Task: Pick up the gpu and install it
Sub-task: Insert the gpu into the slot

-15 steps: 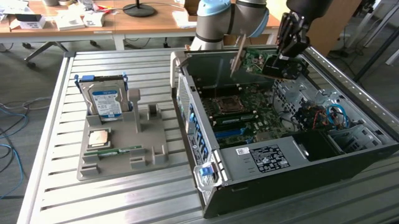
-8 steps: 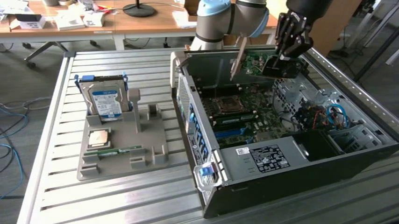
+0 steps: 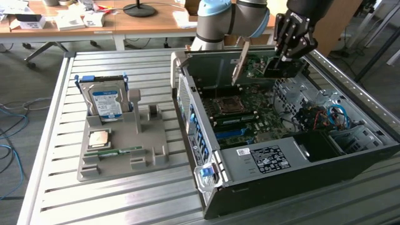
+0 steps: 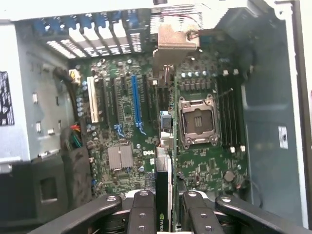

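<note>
The arm bends over, its dark wrist just above the gripper. The gripper points downward, fingers clamped on the graphics card, which hangs directly beneath them.

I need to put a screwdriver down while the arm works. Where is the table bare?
Bare table slats border the grey tray on the exterior view's left and near side. Crowded: the computer case, where the gripper holds the gpu.
</note>
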